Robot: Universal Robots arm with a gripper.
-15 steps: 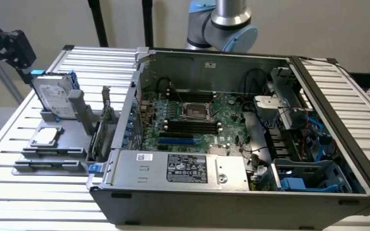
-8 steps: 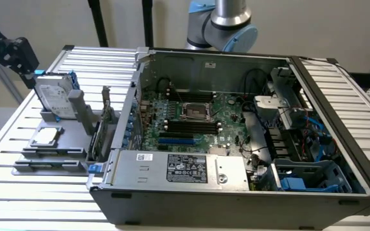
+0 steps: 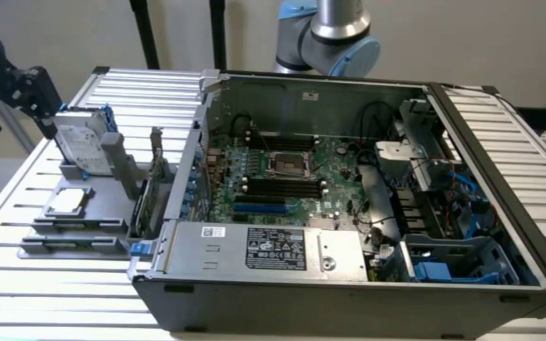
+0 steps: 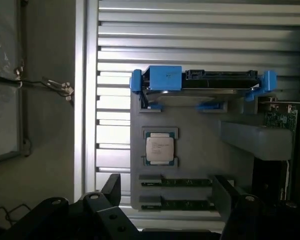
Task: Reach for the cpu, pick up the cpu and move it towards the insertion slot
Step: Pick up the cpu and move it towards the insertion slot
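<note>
A grey tray (image 3: 110,212) sits on the worktop (image 3: 26,284). In the tray, a hard drive (image 3: 82,145) with blue clips stands up on its edge. The cpu (image 4: 159,149) lies flat in a small square pocket just beside the hard drive. Two memory sticks (image 4: 182,183) lie in grooves past the cpu, farther from the hard drive.

In the exterior view, an open computer case (image 3: 349,305) sits next to the tray. Inside it is a green board (image 3: 335,177). The insertion slot (image 3: 287,165) sits in that board, well apart from the hard drive.

The wrist view looks down on the tray and the cpu's silver top with its small writing. In this view the hand (image 4: 166,181) hangs above the tray. Its two black fingers (image 4: 110,192) are spread wide. It holds nothing and does not touch the cpu.
</note>
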